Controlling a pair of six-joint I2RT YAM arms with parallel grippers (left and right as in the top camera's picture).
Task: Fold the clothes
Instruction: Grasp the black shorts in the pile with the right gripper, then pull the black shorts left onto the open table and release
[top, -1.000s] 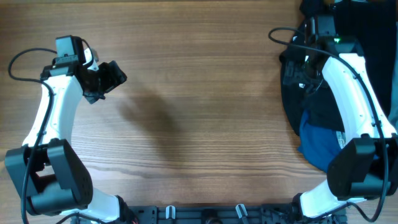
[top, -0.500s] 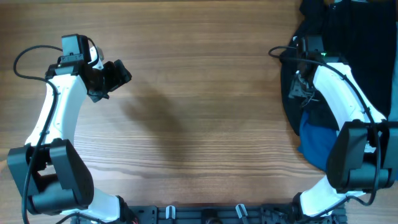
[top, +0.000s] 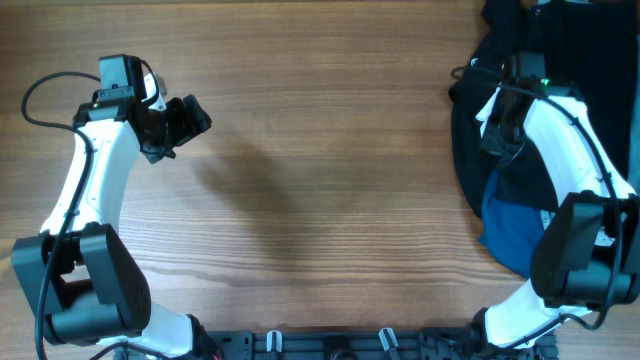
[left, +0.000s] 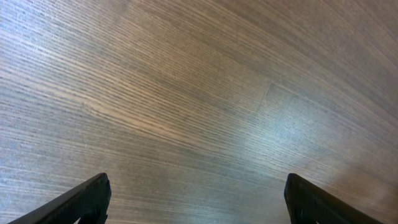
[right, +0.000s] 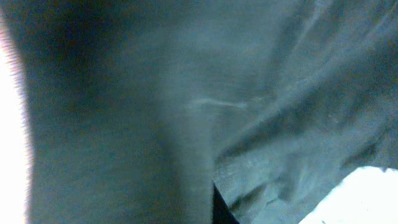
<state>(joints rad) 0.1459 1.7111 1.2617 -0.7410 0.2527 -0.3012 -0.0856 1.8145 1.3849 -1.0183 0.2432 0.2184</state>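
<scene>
The clothes lie heaped at the table's right edge: a black garment (top: 472, 160) on top and a bright-blue one (top: 512, 228) below it. My right gripper (top: 497, 128) is lifting the black garment, shut on a fold of it. In the right wrist view the black cloth (right: 137, 106) fills the frame, and only a dark fingertip (right: 221, 208) shows. My left gripper (top: 186, 120) hovers open over bare wood at the far left, far from the clothes. Its two fingertips (left: 90, 196) stand wide apart with nothing between them.
The wooden table (top: 320, 180) spans the view. More dark cloth (top: 530, 25) hangs over the back right corner. A black cable (top: 45, 85) loops beside the left arm, and a rail with clips (top: 330, 345) runs along the front edge.
My right gripper went from open to shut and shifted slightly right with the black garment. The left arm nudged a little to the right, then held still.
</scene>
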